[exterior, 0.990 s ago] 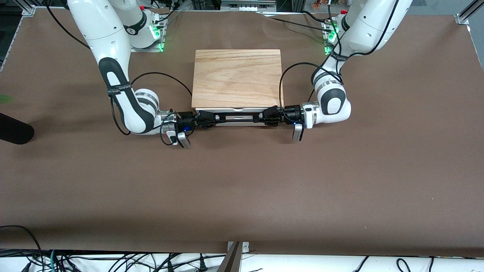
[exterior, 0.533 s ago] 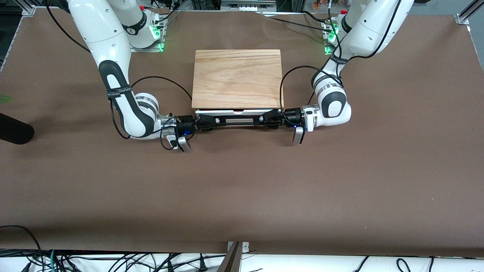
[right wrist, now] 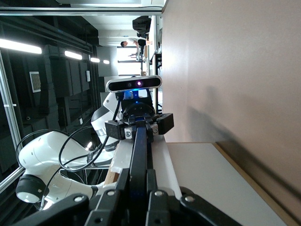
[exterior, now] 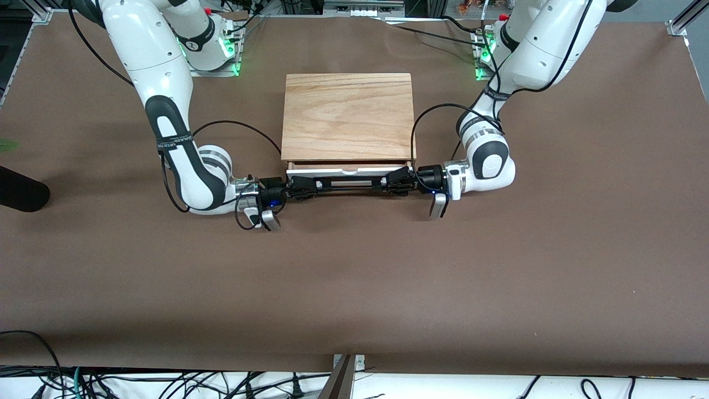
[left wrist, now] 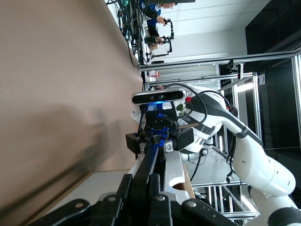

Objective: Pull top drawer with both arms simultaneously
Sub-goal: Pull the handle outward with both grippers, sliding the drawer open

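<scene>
The top drawer [exterior: 349, 170] of the wood-topped box [exterior: 348, 116] stands slightly out, with a strip of its light wood tray showing under the slab. Its long black wire handle [exterior: 349, 183] runs along the white front. My left gripper [exterior: 396, 182] is shut on the handle's end toward the left arm. My right gripper [exterior: 303, 187] is shut on the end toward the right arm. In the left wrist view my fingers [left wrist: 123, 188] clamp the black bar [left wrist: 149, 165]. In the right wrist view my fingers [right wrist: 121, 181] clamp the bar [right wrist: 139, 155] too.
The box stands mid-table on brown paper [exterior: 354, 277]. Both arm bases [exterior: 213, 52] glow green at the table's edge farthest from the camera. A dark object [exterior: 22, 191] lies at the right arm's end. Cables hang along the table's near edge.
Both grippers have moved toward the front camera with the handle held. The drawer has slid out of the box a little; a strip of its tray now shows.
</scene>
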You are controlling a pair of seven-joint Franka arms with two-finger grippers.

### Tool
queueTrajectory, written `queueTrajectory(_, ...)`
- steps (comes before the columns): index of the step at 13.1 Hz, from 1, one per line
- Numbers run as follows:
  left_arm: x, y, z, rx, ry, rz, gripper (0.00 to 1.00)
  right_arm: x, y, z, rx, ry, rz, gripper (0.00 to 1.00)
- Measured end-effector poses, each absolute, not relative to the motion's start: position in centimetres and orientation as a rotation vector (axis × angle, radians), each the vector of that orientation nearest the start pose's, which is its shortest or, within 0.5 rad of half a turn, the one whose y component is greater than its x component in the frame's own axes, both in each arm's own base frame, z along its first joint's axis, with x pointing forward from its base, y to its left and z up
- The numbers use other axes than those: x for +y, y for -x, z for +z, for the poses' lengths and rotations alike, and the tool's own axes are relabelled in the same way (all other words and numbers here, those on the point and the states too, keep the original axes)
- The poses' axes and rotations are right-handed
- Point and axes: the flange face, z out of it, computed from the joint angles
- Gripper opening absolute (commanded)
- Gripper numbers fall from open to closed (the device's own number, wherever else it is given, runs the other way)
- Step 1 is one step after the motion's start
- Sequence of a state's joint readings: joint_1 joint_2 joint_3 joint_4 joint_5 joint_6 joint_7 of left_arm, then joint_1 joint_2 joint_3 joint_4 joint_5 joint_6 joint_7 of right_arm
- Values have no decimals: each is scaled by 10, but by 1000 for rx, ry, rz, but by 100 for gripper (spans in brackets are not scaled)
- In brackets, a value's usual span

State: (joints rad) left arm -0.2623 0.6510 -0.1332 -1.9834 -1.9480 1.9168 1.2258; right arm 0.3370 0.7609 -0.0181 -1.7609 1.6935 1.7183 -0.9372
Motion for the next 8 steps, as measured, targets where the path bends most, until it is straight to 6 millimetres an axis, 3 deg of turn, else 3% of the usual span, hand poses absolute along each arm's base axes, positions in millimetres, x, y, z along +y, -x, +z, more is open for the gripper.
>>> queueTrajectory(8, -288, -548, 153, 48, -1616, 164, 0, 290, -597, 163, -104, 1635, 113, 6)
